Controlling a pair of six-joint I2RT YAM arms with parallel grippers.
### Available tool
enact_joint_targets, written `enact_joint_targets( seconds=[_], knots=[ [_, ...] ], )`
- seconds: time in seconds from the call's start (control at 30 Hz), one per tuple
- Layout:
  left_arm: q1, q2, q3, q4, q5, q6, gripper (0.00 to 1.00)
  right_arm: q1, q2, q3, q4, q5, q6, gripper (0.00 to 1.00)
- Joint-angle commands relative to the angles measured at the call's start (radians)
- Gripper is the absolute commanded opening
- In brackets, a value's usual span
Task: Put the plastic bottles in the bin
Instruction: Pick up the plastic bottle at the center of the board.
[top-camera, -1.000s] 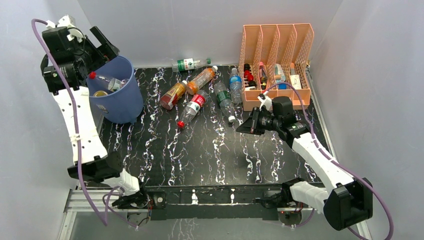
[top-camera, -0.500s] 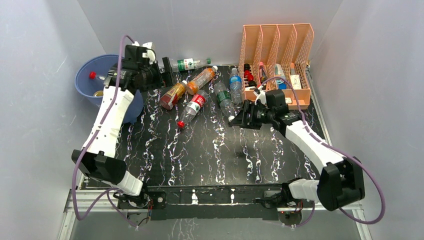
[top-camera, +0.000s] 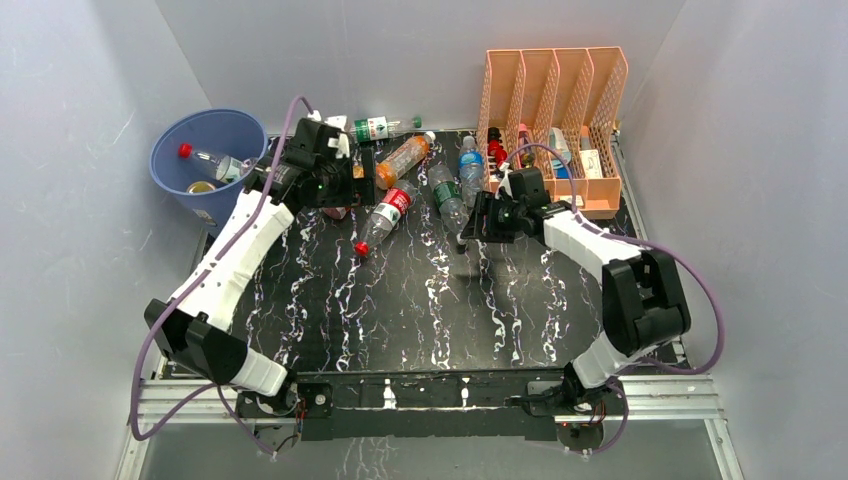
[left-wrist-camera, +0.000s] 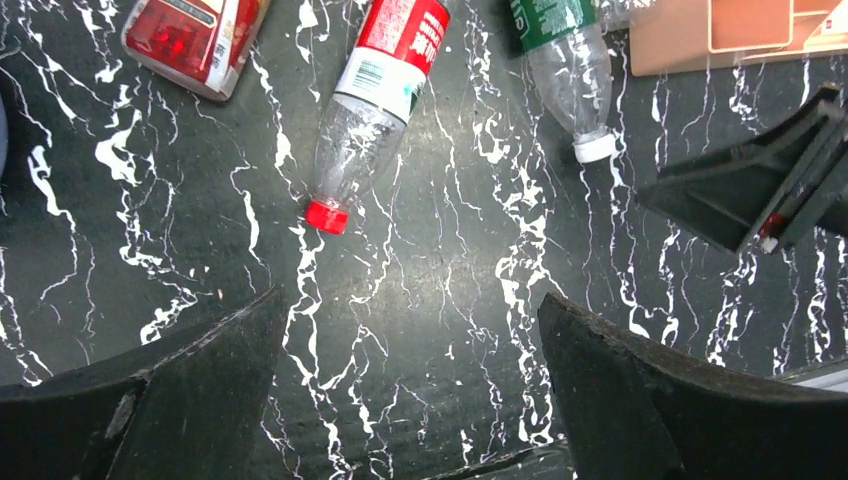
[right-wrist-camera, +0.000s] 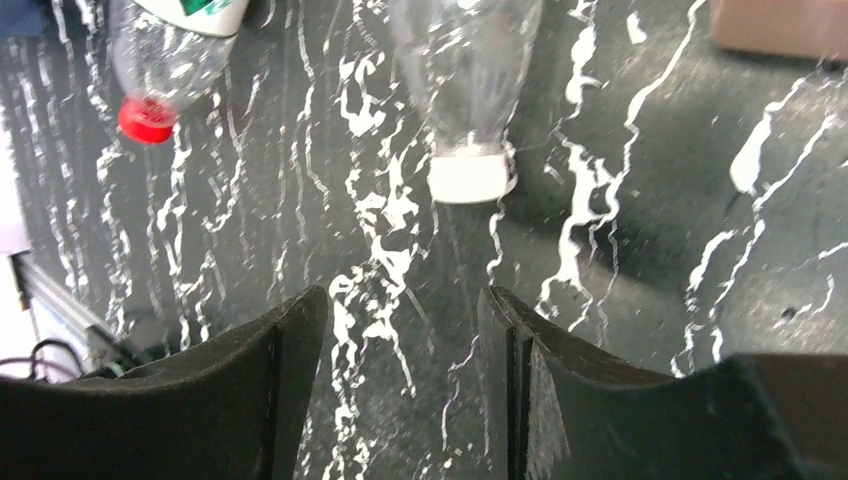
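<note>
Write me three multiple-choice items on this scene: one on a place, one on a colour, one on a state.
1. Where does the bin stand in the top view?
A. far left
B. near right
C. centre

2. What colour is the cap just ahead of the right gripper?
A. green
B. white
C. blue

3. How is the left gripper?
A. shut on a bottle
B. shut, empty
C. open, empty

Answers:
1 A: the bin sits at the far left corner.
2 B: the right wrist view shows a white cap right beyond the fingertips.
3 C: its fingers stand wide apart with nothing between them.
</note>
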Motion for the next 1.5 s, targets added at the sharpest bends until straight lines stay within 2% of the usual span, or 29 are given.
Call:
enact_joint_targets(
  seconds=[0.0, 0.47, 0.73, 1.2, 1.27, 1.3, 1.47],
  knots=[
    [-0.034, -0.049, -0.053, 0.02, -0.049, -0.023, 0.95, 0.002, 0.07, 0.074, 0.062, 0.059, -0.051, 0.67],
    [-0.053, -0.05, -0.065, -0.005, -0.044, -0.026, 0.98, 0.032, 0.289, 0.178, 0.087, 0.079, -0.058, 0.67],
    [-0.053, -0.059, -0.08, -0.004, -0.055, -0.024, 0.98, 0.048, 0.33, 0.2, 0.093, 0.075, -0.058, 0.67],
    [-0.059, -0.023, -0.113, 0.075, 0.011, -0.035, 0.98, 0.052, 0.239, 0.165, 0.077, 0.075, -0.058, 0.67],
    [-0.061, 0.013, -0.104, 0.095, 0.041, -0.034, 0.98, 0.054, 0.202, 0.16, 0.044, 0.092, -0.105, 0.67],
    [-0.064, 0.03, -0.098, 0.1, 0.05, -0.037, 0.98, 0.056, 0.172, 0.151, 0.032, 0.112, -0.059, 0.67],
    [-0.088, 0.079, -0.105, 0.14, 0.016, -0.039, 0.98, 0.056, -0.003, 0.088, -0.023, 0.162, -0.049, 0.67]
  ],
)
